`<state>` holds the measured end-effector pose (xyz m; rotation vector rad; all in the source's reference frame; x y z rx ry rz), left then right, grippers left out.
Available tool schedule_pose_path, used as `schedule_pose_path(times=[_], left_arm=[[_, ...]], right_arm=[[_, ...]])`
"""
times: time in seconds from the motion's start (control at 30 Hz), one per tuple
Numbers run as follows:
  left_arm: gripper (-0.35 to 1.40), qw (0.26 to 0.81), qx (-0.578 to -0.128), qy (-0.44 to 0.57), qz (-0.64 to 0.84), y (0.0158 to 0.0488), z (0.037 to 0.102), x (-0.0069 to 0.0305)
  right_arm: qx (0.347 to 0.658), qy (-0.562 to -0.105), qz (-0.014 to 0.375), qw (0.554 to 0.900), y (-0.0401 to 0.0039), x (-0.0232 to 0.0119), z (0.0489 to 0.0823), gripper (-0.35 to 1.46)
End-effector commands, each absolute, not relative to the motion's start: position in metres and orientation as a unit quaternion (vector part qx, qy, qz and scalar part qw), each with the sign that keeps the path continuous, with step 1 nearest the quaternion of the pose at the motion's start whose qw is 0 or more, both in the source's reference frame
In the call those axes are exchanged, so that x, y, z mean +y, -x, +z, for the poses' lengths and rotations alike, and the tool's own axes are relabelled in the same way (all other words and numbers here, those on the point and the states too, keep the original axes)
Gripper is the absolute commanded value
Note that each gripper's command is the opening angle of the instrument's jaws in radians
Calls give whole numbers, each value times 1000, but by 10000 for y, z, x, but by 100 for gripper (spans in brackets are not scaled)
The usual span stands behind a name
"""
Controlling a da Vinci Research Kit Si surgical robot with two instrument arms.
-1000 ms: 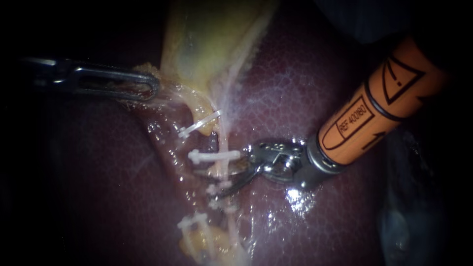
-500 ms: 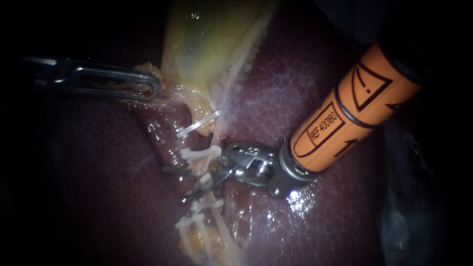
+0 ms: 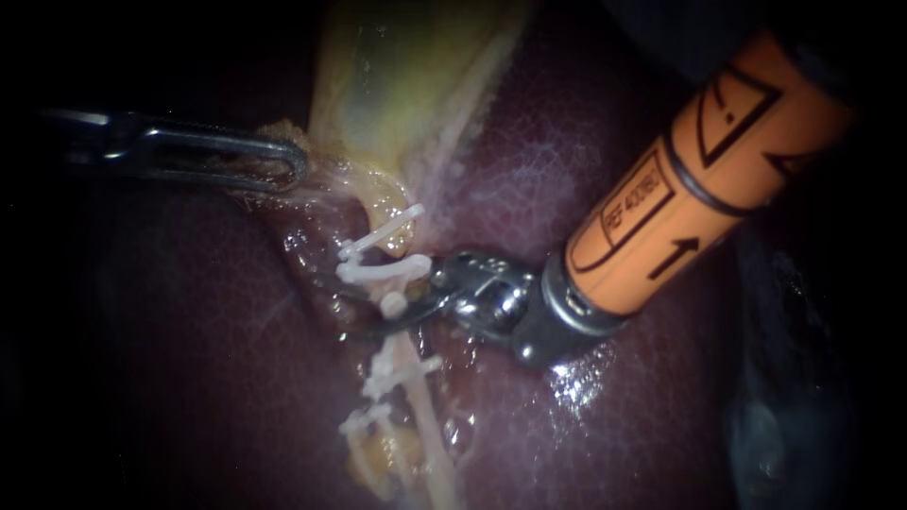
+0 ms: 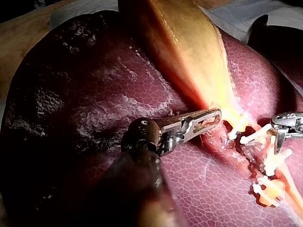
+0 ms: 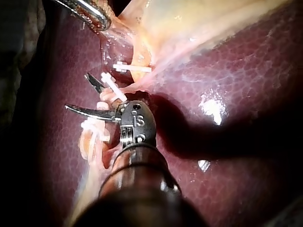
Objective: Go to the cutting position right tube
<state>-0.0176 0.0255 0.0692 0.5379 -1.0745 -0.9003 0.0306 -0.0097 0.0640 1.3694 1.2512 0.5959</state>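
Two pale tubes run down from the gallbladder (image 3: 397, 85) over the liver (image 3: 605, 434), carrying several white clips (image 3: 383, 271). The right tube (image 3: 433, 430) is the thin whitish strand. My right instrument (image 3: 345, 307), on an orange shaft, reaches in from the right. Its thin curved blades stand open and straddle the tube between an upper and a lower clip (image 3: 402, 371). In the right wrist view the right instrument (image 5: 78, 92) has one clip (image 5: 112, 86) lying between its spread blades. My left instrument (image 3: 283, 170) is shut on gallbladder tissue at the neck and holds it taut; it also shows in the left wrist view (image 4: 208, 118).
Dark red liver lies on both sides of the tubes, with wet glints just under the right instrument's wrist (image 3: 482, 297). Yellow fatty tissue (image 3: 378, 463) lies at the tubes' lower end. In the left wrist view, white cloth (image 4: 246, 21) shows beyond the liver.
The right instrument has slid left and slightly up, pushing its open blades further across the tube; the clips have bunched leftward with it. The left instrument has stayed put.
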Motion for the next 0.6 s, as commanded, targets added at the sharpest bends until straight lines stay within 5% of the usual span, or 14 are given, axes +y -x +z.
schedule_pose_path(times=[0.03, 0.27, 0.6], left_arm=[[-35, 731, -489, -245, -409, 176, 691, 255], [-35, 731, -489, -245, -409, 176, 691, 255], [-35, 731, -489, -245, -409, 176, 691, 254]], right_arm=[[516, -596, 265, 555, -300, -93, 639, 139], [466, -630, 288, 550, -276, -81, 643, 139], [460, -636, 287, 549, -283, -91, 646, 136]])
